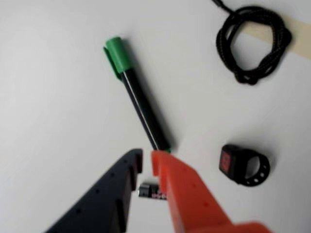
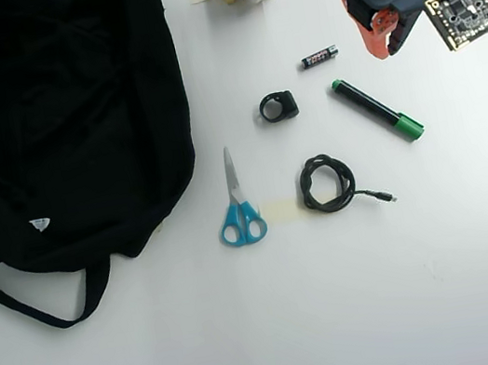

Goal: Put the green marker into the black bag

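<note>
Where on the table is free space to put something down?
The table is bare below the scissors and coiled cable, and right of the green marker. Crowded: between the black bag and the marker.

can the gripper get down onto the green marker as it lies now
Probably yes: the green marker lies flat in the open, apart from the battery and ring, and the gripper hovers close by with its jaws parted.

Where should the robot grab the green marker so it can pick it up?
Probably around the middle of the slim black-barrelled marker with the bright green cap, coming straight down from above. It lies flat and alone on the white table, so the fingers can close across its narrow barrel. The orange-and-black gripper hovers near its small green end, slightly open.
</note>
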`<state>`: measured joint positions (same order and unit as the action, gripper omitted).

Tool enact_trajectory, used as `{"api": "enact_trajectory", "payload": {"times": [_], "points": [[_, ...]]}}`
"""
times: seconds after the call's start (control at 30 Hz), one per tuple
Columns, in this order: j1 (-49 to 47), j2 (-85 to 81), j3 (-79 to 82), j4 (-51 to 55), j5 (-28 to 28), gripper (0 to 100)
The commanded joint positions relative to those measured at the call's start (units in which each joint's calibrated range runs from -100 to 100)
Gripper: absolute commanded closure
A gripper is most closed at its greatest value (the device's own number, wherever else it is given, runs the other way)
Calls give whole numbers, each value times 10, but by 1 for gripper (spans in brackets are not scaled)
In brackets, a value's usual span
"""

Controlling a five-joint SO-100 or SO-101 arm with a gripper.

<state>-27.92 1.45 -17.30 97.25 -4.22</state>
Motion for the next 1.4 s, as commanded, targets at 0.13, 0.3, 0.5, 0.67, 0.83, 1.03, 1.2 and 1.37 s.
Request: {"api": "enact_trajectory", "payload": {"times": [0.13, 0.3, 0.5, 0.67, 0.83, 1.03, 1.2, 1.37], "points": [[-7, -29, 12, 19, 33, 98], [1, -28, 69, -1, 61, 98], [1, -28, 90, -35, 61, 98], [0, -29, 136, -72, 65, 98], [0, -29, 186, -135, 81, 98], [-5, -29, 230, -185, 81, 98], [-14, -39, 252, -202, 77, 95], [-13, -98, 334, -261, 75, 82]]}}
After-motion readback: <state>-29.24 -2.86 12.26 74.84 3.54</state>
